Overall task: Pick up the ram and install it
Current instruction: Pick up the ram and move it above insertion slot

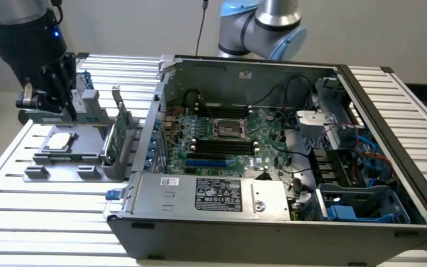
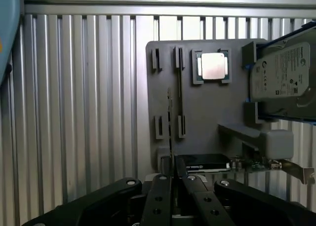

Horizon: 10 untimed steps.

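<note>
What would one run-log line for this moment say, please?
phase: pick | gripper: shut on ram | place: over fixture tray | install: not done

The arm (image 1: 262, 22) has silver tubes and light-blue round caps (image 1: 291, 39) on its joints. Its last part is black, with a small blue light (image 1: 55, 32). The gripper (image 2: 173, 159) is black, with small round screws (image 2: 127, 182).

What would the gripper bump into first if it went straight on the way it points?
Probably the gray tray that the gripper points at. They nearly line up, though depth is hard to judge.
</note>
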Motion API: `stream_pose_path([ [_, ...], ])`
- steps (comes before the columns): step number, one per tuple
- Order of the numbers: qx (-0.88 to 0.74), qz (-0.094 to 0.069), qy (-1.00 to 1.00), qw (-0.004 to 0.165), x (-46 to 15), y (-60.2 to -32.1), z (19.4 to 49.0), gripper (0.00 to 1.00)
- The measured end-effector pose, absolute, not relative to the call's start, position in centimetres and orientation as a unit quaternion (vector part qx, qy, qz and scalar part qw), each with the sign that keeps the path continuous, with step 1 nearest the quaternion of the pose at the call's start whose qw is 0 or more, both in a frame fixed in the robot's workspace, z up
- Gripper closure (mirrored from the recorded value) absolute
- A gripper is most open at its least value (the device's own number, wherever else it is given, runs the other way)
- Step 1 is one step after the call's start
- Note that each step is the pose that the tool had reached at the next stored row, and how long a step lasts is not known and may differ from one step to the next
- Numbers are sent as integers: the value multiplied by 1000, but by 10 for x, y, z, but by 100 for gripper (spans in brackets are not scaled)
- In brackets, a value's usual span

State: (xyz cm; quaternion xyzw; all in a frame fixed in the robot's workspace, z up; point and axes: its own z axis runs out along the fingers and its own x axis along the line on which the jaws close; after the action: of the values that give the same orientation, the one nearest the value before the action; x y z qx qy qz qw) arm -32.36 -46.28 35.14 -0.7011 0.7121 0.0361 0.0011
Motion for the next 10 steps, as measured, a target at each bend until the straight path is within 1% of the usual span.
stream_pose_path([
  [10, -703, 43, 710, 5, -278, -463, 372, 86],
])
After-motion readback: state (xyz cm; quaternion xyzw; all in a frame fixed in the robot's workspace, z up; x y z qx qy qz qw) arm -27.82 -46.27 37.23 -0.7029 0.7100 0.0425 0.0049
